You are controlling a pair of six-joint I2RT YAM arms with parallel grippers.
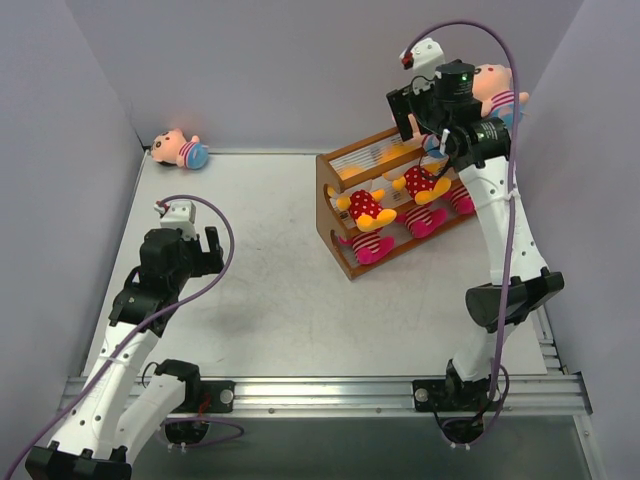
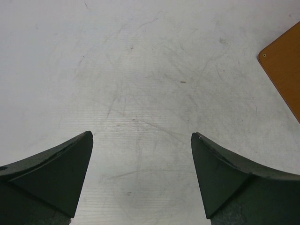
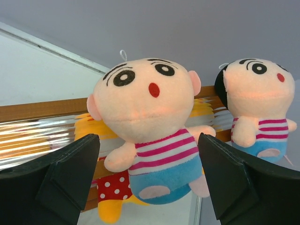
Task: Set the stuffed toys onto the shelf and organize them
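Right now your right gripper (image 3: pixel 148 137) stands wide, its fingers on either side of a boy doll (image 3: pixel 147 98) in pink stripes and blue shorts; I cannot tell whether either finger touches it. That doll sits at the top of the shelf (image 3: pixel 42 110), with a second boy doll (image 3: pixel 258 103) just beside it. Below them you can see a yellow bear (image 3: pixel 112 187) in red polka dots. From above, two bears (image 1: pixel 365 207) lie on the middle tier and three magenta striped dolls (image 1: pixel 368 247) on the lowest. A third boy doll (image 1: pixel 180 150) lies at the far left corner of the table (image 1: pixel 270 300), well apart from the shelf. Your left gripper (image 2: pixel 141 134) hangs wide open above the table surface, holding nothing.
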